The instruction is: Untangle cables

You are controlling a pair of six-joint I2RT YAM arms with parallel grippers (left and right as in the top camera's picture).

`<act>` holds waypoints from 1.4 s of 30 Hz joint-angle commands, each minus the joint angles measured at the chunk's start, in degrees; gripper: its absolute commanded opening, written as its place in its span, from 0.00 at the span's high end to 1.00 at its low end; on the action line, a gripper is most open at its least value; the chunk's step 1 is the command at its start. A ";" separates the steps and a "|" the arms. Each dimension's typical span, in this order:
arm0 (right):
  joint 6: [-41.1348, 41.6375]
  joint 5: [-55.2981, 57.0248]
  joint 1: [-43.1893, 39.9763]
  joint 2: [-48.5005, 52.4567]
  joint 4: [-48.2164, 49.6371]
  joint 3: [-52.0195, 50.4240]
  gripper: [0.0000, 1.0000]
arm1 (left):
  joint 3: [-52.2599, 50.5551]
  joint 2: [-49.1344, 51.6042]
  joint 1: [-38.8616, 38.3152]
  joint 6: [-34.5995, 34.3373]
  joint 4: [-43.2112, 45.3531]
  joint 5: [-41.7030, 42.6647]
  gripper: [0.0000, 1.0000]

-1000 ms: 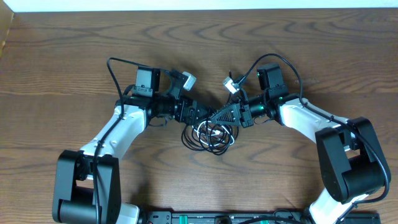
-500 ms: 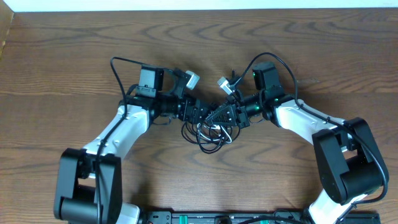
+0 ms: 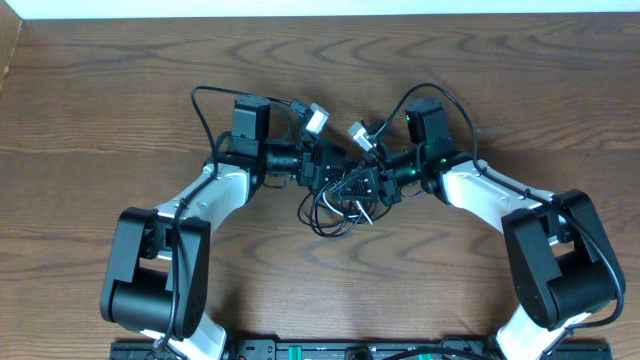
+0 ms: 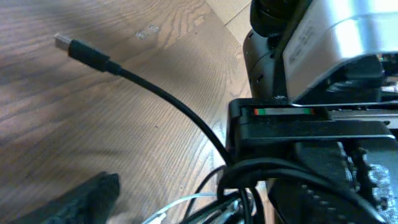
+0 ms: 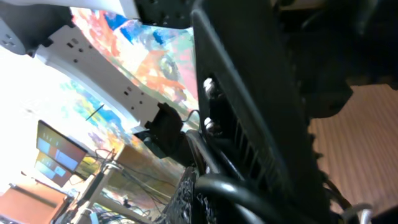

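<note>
Our right gripper pinches the cables (a black tangle); our left gripper stands spread just beside.

Overhead looks straight down on the table. Left wrist views the wood from well above; right wrist tilts up toward the room. All share the cables.

Brown surface with darker, wavy wood grain. The tangled cables are black, apart from one white cable. The left arm and right arm have white shells and black joints. A small indicator strip shows green and red.
</note>
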 commanded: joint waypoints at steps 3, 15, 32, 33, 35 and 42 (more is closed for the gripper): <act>0.98 -0.72 2.05 -0.68 0.83 -0.07 0.99 | 0.09 -0.33 -1.16 -0.94 0.61 5.86 0.08; 4.79 -0.76 3.58 -0.68 3.65 -0.07 0.99 | 0.09 -0.33 -1.86 -11.19 4.55 -13.18 0.16; 0.98 -0.76 7.37 -0.66 1.11 -2.25 0.99 | 0.09 -0.33 12.66 -23.23 12.39 -13.31 0.31; 0.59 -0.76 7.65 -0.68 1.11 -2.60 0.99 | 0.09 -0.33 13.42 -23.32 12.39 -13.31 0.31; -0.11 -0.76 7.82 -0.66 1.14 -3.48 0.99 | 0.09 -0.33 14.62 -23.47 12.37 -13.27 0.30; -1.62 -0.76 6.67 -0.68 1.18 -5.25 0.97 | 0.09 -0.33 16.24 -23.41 11.89 -8.09 0.19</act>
